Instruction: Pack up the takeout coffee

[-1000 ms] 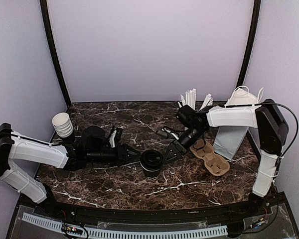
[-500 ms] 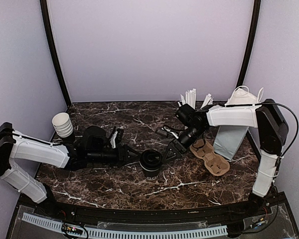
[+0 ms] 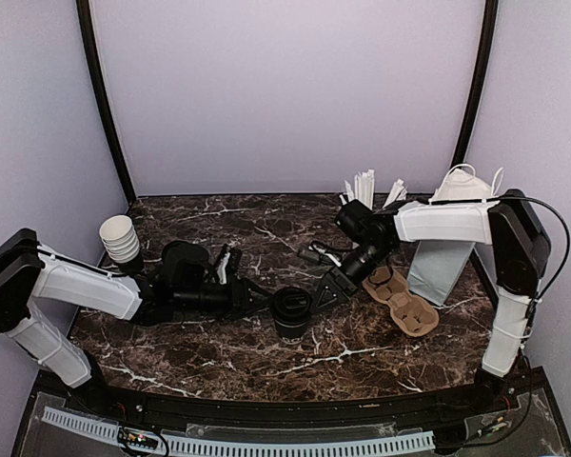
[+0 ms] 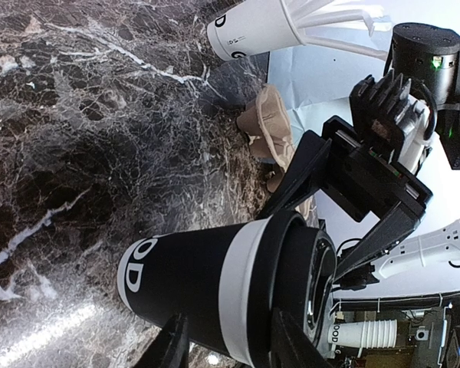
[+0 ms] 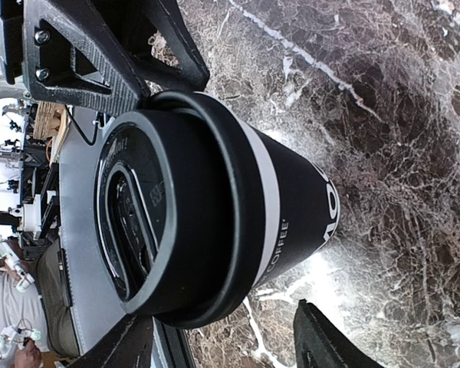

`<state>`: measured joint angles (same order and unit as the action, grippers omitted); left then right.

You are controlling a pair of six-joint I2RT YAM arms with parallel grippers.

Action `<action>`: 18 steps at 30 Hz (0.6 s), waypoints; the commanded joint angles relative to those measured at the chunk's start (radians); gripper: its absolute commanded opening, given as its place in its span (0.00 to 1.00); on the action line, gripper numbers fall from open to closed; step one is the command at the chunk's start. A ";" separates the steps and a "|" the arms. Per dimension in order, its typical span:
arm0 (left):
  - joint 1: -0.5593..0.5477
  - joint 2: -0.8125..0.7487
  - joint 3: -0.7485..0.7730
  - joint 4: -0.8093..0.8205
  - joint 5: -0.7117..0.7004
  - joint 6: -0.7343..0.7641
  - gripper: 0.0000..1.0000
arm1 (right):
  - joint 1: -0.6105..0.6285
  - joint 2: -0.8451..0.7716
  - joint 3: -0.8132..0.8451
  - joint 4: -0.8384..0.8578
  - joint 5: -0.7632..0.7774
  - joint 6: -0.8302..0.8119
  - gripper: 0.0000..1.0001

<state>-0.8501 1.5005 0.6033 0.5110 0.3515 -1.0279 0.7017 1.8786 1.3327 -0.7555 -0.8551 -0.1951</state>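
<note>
So the takeout coffee (image 3: 290, 310) is standing upright on the desk (image 3: 219, 357), pretty much front and centre, black lid on. The left claw (image 3: 256, 298) sits high on the cup's left side with its fingers spread and the tips right up at the cup wall. Honestly can't tell from the wrist view if they actually touch it. The right claw (image 3: 321, 292) is on the opposite side, also released, fingers (image 5: 318, 341) wide apart with the cup just past them. Neither one looks clamped on. A brown cup carrier (image 3: 401, 301) lies near the right claw, with a white bag (image 3: 440, 268) standing beside it.
</note>
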 commanded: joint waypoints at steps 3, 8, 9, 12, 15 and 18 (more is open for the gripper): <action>-0.003 0.094 -0.046 -0.110 0.015 -0.008 0.35 | 0.012 0.053 0.028 0.051 0.033 0.047 0.62; -0.004 0.186 -0.022 -0.278 -0.022 0.002 0.35 | 0.011 0.095 0.031 0.060 0.044 0.061 0.62; -0.005 0.212 -0.017 -0.284 -0.021 0.006 0.35 | 0.011 0.105 0.032 0.061 0.047 0.064 0.62; -0.008 0.236 -0.021 -0.273 -0.010 0.004 0.35 | -0.001 0.138 0.034 0.067 0.041 0.076 0.56; -0.008 0.232 -0.011 -0.280 -0.012 0.016 0.34 | -0.023 0.161 0.020 0.086 0.031 0.099 0.44; -0.008 0.194 -0.004 -0.278 -0.009 0.031 0.33 | -0.029 0.167 0.004 0.094 0.010 0.100 0.41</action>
<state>-0.8326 1.6283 0.6548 0.5797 0.3336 -1.0363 0.6865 1.9686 1.3605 -0.7959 -0.9947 -0.1040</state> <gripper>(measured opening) 0.340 0.426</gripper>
